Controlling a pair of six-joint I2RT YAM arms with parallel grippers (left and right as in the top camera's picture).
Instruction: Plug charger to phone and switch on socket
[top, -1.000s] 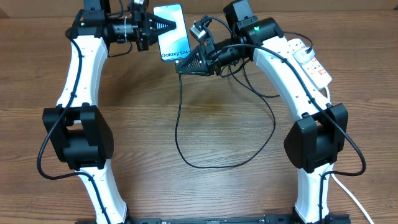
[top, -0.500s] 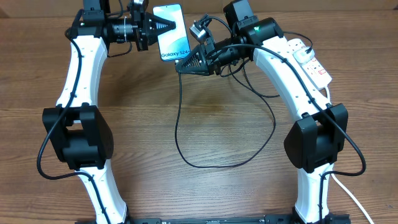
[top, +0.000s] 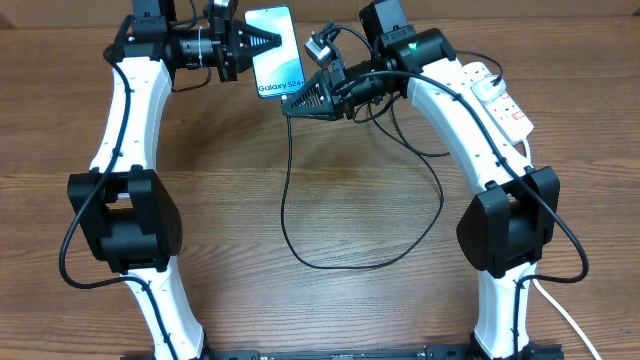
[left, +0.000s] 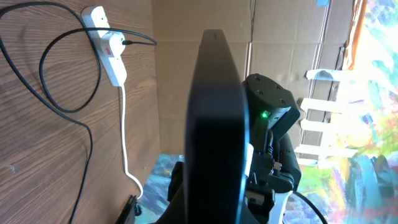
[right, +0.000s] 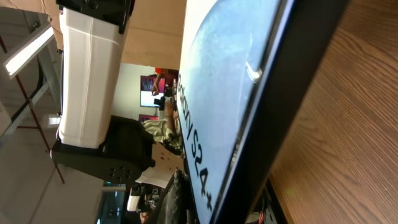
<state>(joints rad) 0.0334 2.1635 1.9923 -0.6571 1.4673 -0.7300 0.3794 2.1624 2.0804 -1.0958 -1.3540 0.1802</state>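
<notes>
1. At the near right corner, the thick white cord (top: 562, 318) runs off the wooden table (top: 230, 230).
2. The charger (top: 340, 268) lies in a wide loop on the middle of the table. One side rises toward the socket and the other climbs straight toward the right gripper.
3. The socket (top: 498, 95) lies flat at the far right, well apart from the phone. In the left wrist view (left: 109, 46) the black cable is plugged into it beside a red switch, but I cannot tell whether the switch is on or off.
4. The right gripper (top: 293, 108) sits just at the near end of the phone. Its fingers are drawn together on the free end of the charger, which disappears into their tip. The connector itself is hidden.
5. The phone (top: 278, 55) is held at the far centre, screen up, with the "Galaxy S24" text at its near end. The right wrist view (right: 230, 81) shows it very close and tilted, with the wood beneath it.
6. The left gripper (top: 270, 42) reaches in from the left and is clamped on the long edge of the phone. The left wrist view shows the phone edge-on (left: 214, 124).
</notes>
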